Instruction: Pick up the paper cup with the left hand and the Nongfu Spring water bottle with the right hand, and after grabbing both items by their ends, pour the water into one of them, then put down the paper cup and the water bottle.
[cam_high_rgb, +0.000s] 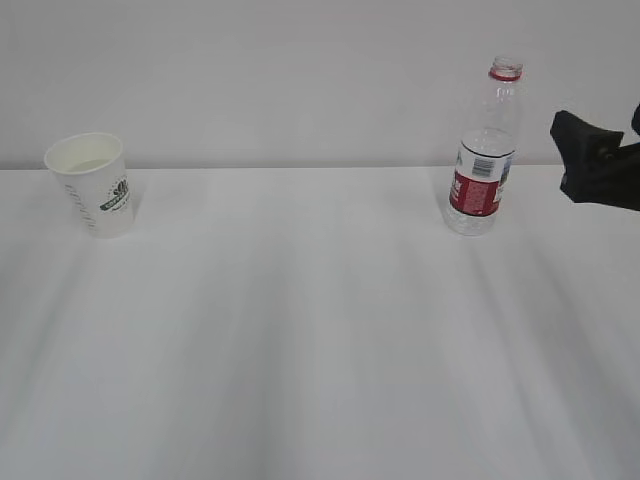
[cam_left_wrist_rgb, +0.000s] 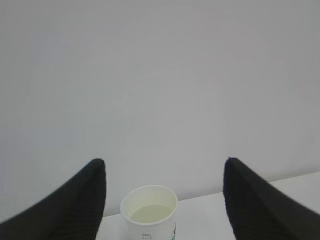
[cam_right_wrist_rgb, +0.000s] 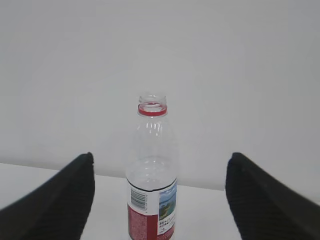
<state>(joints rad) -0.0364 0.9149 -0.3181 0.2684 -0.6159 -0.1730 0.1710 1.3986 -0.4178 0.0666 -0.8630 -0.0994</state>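
The paper cup (cam_high_rgb: 92, 183) stands upright at the table's far left, white with a dark green logo. In the left wrist view the paper cup (cam_left_wrist_rgb: 150, 212) sits low between my black fingers (cam_left_wrist_rgb: 75, 205), apart from both, and a pale level of water (cam_left_wrist_rgb: 150, 214) shows inside. My left gripper (cam_left_wrist_rgb: 164, 161) is open and out of the exterior view. The Nongfu Spring water bottle (cam_high_rgb: 485, 150) stands upright at the far right, uncapped, red ring at its neck. My right gripper (cam_high_rgb: 575, 155) hangs just right of it, not touching. The bottle (cam_right_wrist_rgb: 151, 170) stands ahead of the open right gripper (cam_right_wrist_rgb: 162, 156).
The white table (cam_high_rgb: 300, 330) stretches from the cup and bottle toward the camera. A plain pale wall (cam_high_rgb: 300, 70) rises directly behind both objects.
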